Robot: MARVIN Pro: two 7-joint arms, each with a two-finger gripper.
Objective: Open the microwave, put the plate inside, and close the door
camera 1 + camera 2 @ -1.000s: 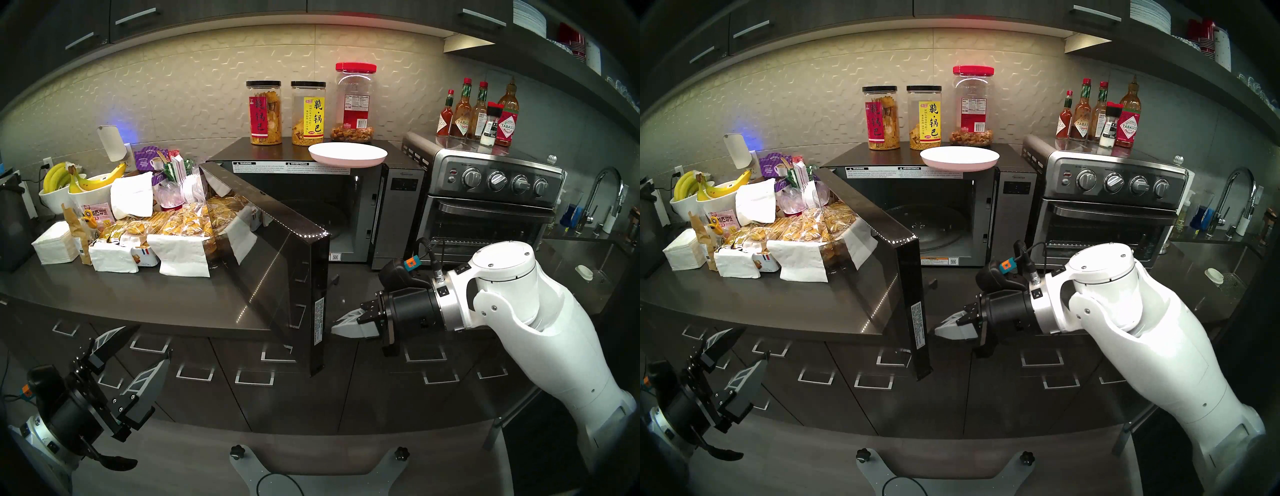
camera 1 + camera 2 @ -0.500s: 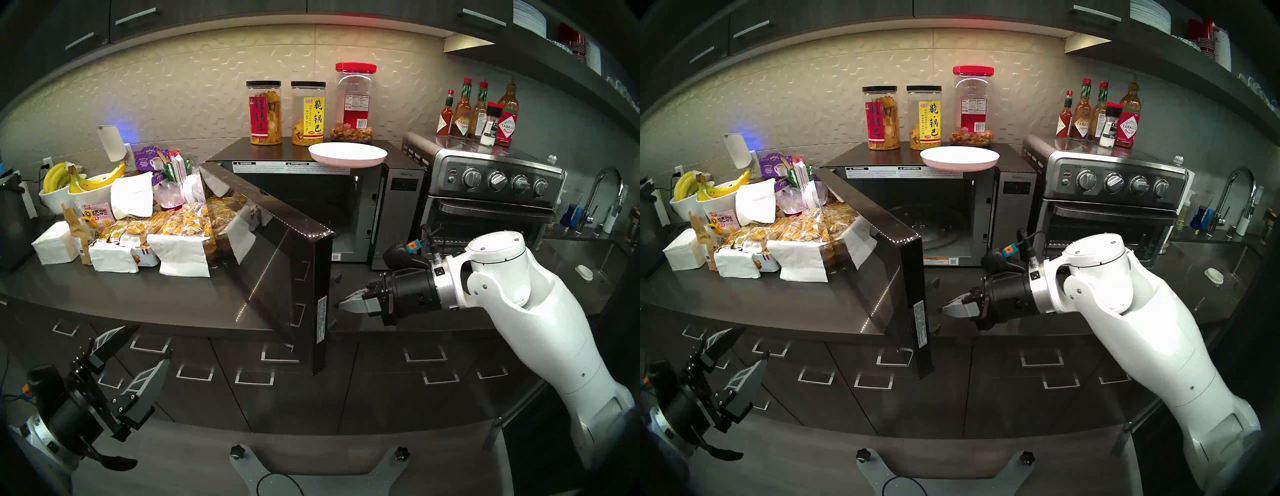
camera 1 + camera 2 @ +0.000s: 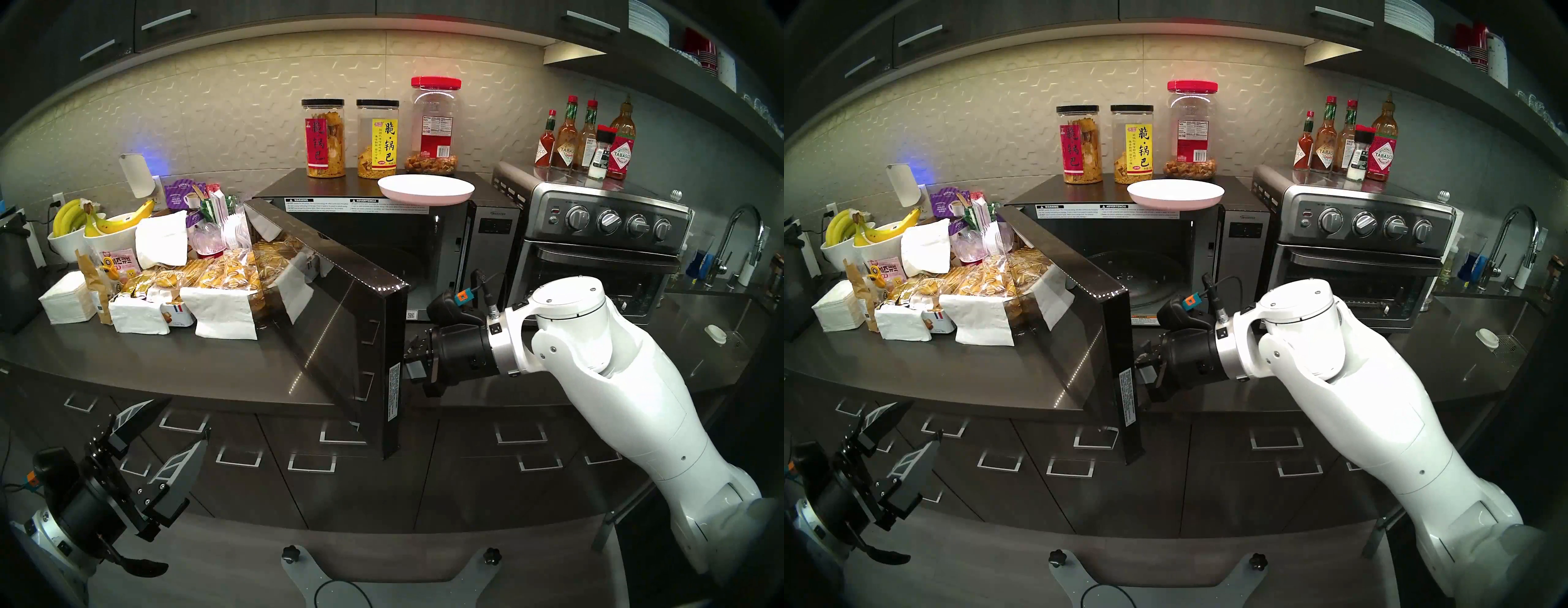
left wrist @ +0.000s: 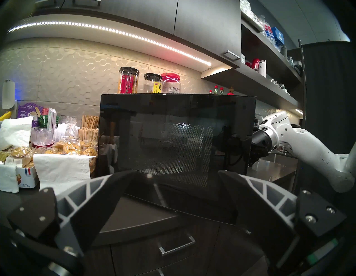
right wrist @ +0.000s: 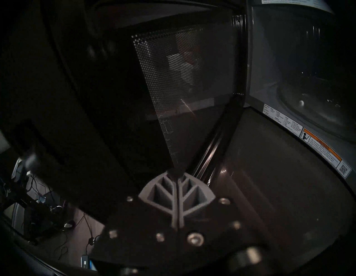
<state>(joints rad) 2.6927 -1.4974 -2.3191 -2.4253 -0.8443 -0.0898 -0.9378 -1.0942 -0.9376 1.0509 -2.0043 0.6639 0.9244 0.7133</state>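
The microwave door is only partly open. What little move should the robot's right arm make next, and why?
Probably sweep the right gripper leftward to push the door wider. Its shut fingers sit behind the door's free edge, by its inner side, and the door stands only partly open, blocking part of the opening. The plate sits on top of the microwave.

We see the microwave (image 3: 424, 254) on the counter (image 3: 169, 365), its door (image 3: 331, 322) swung out to the left over the counter's front edge; the plate (image 3: 425, 190) sits on top, at the front right, before three jars (image 3: 377, 138); the toaster oven (image 3: 602, 250) stands just right — bottles (image 3: 589, 142) on it; snack packs (image 3: 203, 284) lie left; the right gripper (image 5: 176, 174) is behind the door's free edge; the left gripper (image 3: 163, 437) hangs low before the drawers (image 3: 237, 456).
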